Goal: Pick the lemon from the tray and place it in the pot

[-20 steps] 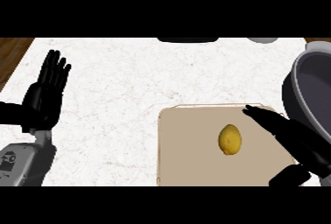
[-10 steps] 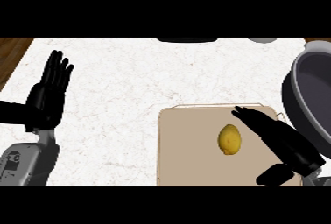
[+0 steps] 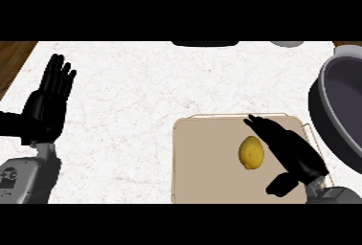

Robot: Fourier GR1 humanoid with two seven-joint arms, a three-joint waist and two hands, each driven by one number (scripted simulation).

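lemon: we found it lying on the tray, right of the tray's middle, long axis running up-down in the head view. nothing gripped it.
tray: beige, rectangular, flat on the white speckled counter. we used it as our landmark. its lower edge ran out of view.
right hand: we saw it over the tray's right part, just right of the lemon. fingers were straight and held close together, tips pointing toward the tray's top edge, beyond the lemon's upper end. thumb stuck out low, below and right of the lemon. fingers were not curled round the lemon; we could not tell whether the finger edge touched the peel or sat just beside it.
pot: dark grey, round, right of the tray and reaching above its top edge, cut off by the view's right side. its rim lay just beside the tray's right edge. we saw only bare inner wall inside it.
left hand: well left of the tray, near the counter's left edge, resting open with fingers up, straight and slightly spread. it held nothing.
far edge: two dark or grey shapes sat on the counter above the tray, cut off; we could not tell what they were.
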